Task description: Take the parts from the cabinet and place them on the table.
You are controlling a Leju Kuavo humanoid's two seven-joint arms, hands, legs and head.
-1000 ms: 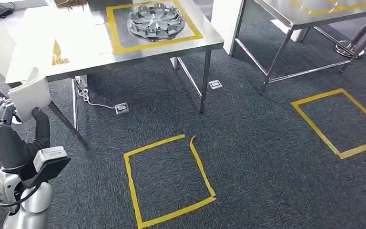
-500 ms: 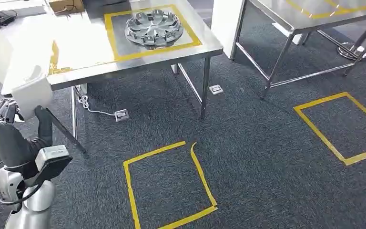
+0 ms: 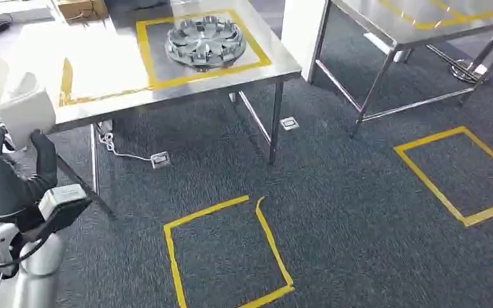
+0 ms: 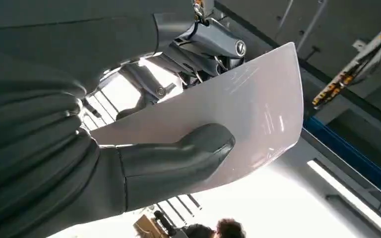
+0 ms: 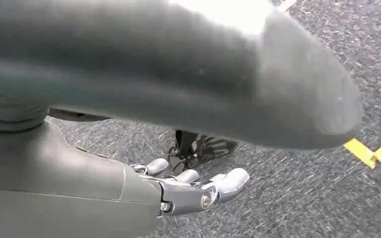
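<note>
My left hand (image 3: 6,176) holds a white curved panel part (image 3: 27,110) upright at the far left, beside the near corner of the steel table (image 3: 103,61). In the left wrist view the thick thumb (image 4: 178,158) presses on the white part (image 4: 250,109), and the fingers grip its other side. A silver wheel cover (image 3: 205,40) lies on the table inside a yellow tape square. My right hand (image 5: 104,168) hangs over the grey carpet with its fingers (image 5: 198,191) apart and nothing in it.
A second steel table (image 3: 423,19) stands at the back right, with a white pillar (image 3: 302,32) between the tables. Yellow tape squares (image 3: 224,250) (image 3: 462,173) mark the carpet. A cable and floor socket (image 3: 159,159) lie under the near table. A cardboard box (image 3: 80,8) sits at its far side.
The whole picture has shifted, so the camera has moved. My left hand has lifted the white part a little higher beside the table's corner.
</note>
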